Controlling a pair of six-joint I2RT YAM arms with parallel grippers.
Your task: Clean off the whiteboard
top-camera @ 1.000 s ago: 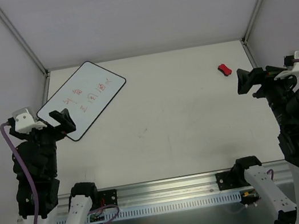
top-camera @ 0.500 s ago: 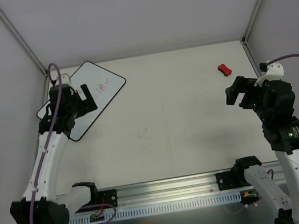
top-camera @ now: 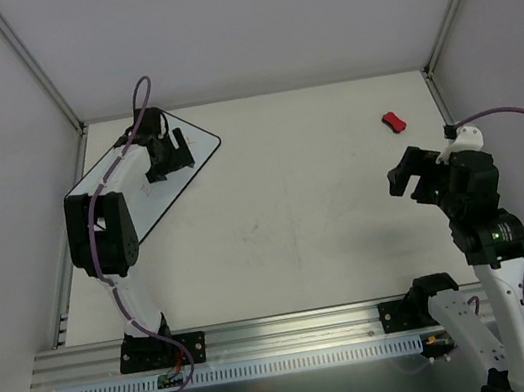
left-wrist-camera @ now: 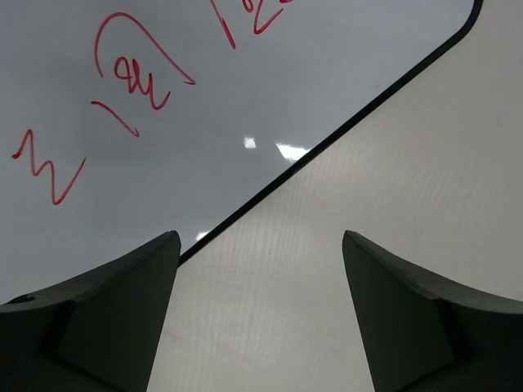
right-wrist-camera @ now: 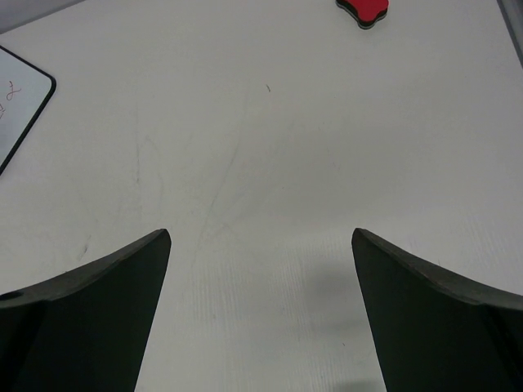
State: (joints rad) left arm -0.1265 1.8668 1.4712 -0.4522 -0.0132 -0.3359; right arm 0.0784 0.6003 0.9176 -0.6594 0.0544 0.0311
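Left gripper (left-wrist-camera: 257,245) spread, empty, over board (left-wrist-camera: 204,122) edge, likely to steady it. Right gripper (right-wrist-camera: 261,237) spread, aimed toward eraser (right-wrist-camera: 364,10) near far right corner of table (right-wrist-camera: 270,122).

The left arm (top-camera: 115,179) covers part of the whiteboard (top-camera: 195,149); the right wrist view crops the eraser (right-wrist-camera: 364,10).

I can read no word or number for sure: the red marks (left-wrist-camera: 131,73) on the whiteboard (left-wrist-camera: 245,98) near its edge are handwritten scrawls I cannot decipher.
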